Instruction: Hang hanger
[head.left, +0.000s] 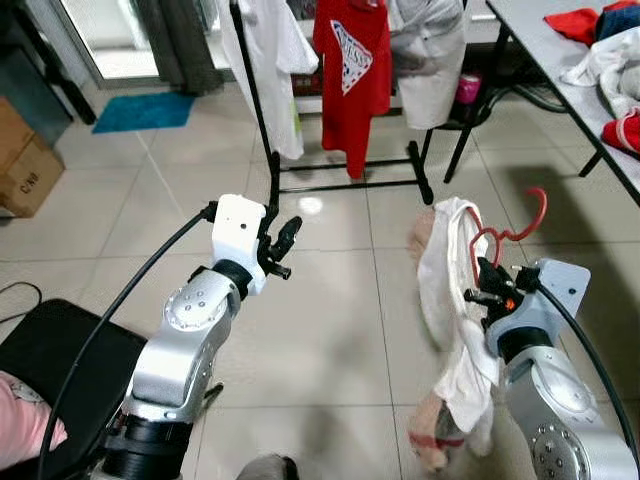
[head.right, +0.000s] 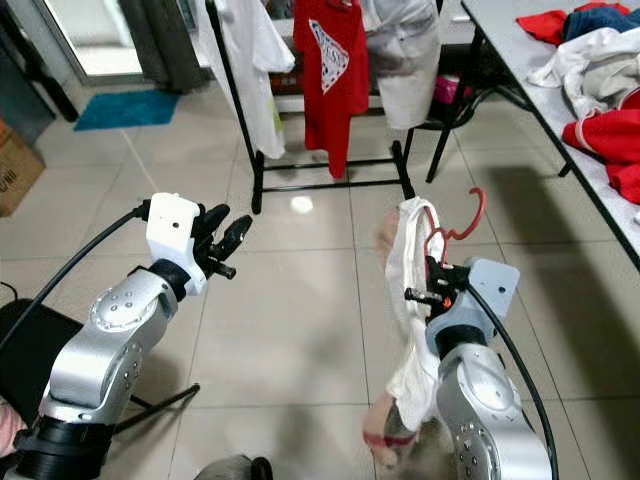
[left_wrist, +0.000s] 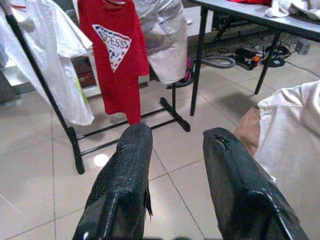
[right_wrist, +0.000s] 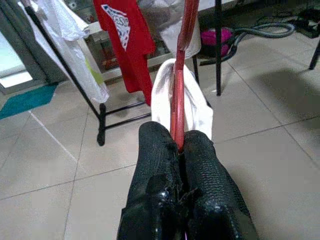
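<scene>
Rack (head.left: 262, 130) ahead — table (head.left: 560, 75) beside.

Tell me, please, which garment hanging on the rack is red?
The middle one, the red T-shirt with a triangular logo; the garments on either side of it, a white shirt and a white top, are pale.

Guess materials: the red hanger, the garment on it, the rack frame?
Red hanger: looks like plastic or coated wire, thin and glossy; can't tell which. It is clamped in the right tool. White garment: soft woven or knit cloth, matte, draping in folds. Rack frame: likely metal tube, painted black, slim and straight.
</scene>
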